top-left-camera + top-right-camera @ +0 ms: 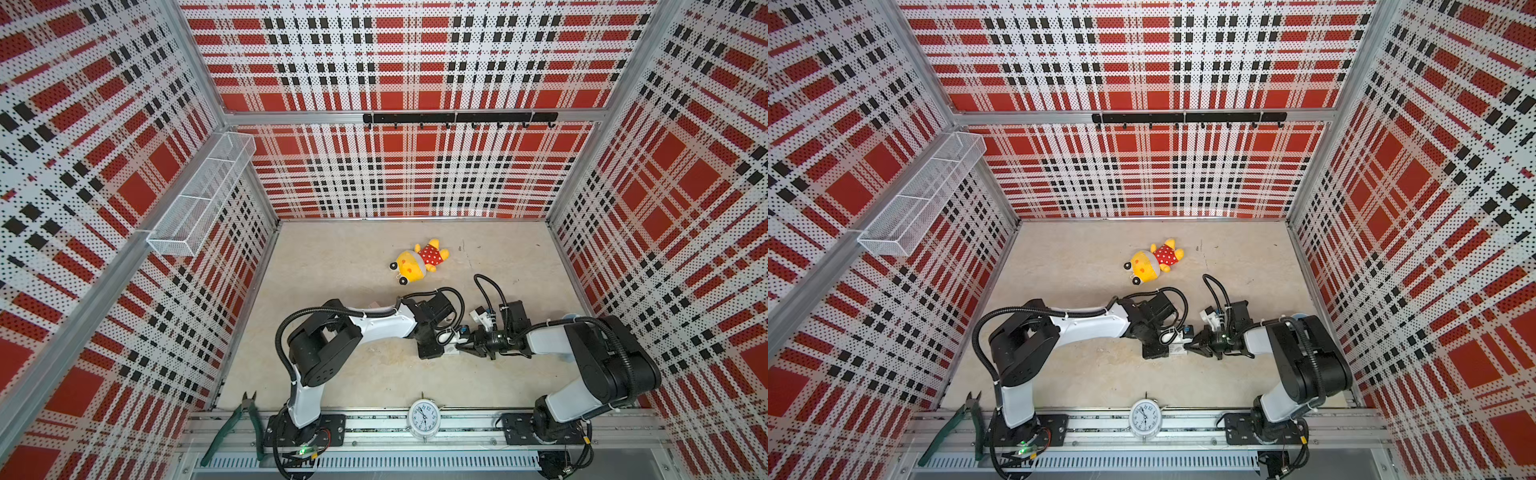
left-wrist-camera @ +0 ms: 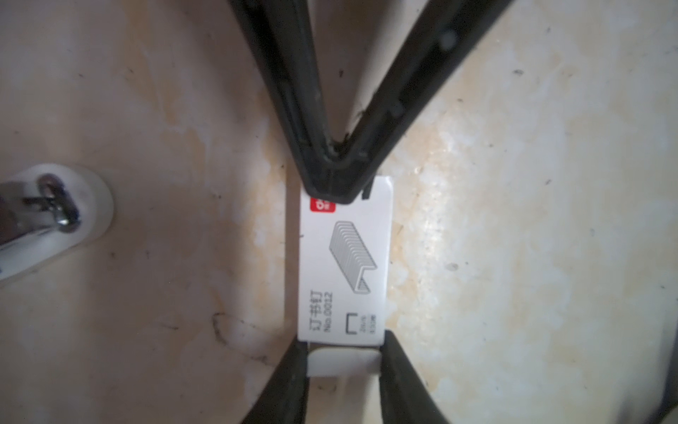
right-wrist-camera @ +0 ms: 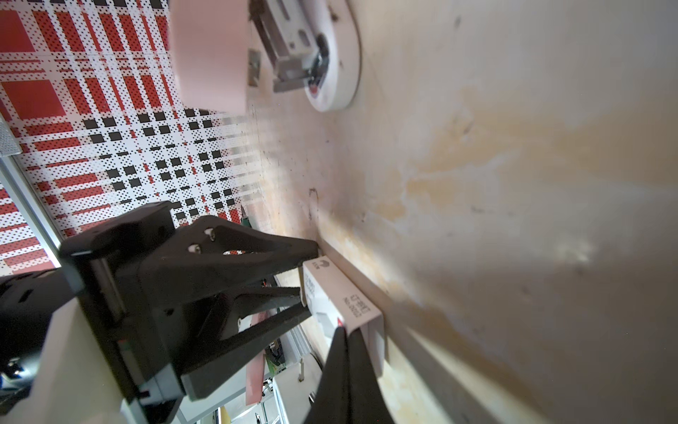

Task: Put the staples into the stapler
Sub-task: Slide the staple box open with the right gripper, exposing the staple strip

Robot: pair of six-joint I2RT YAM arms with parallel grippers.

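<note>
Left hand: clamping staple box
Right hand: closed at its end
Risk: thin pinch slips off; staples unreached

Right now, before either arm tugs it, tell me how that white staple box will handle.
The white staple box is thin folded card, so it will probably dent or bow if squeezed hard. The left gripper pinches only one end, so it may pivot when pushed. Flat-sided, it should slide on the table, not roll.
</note>
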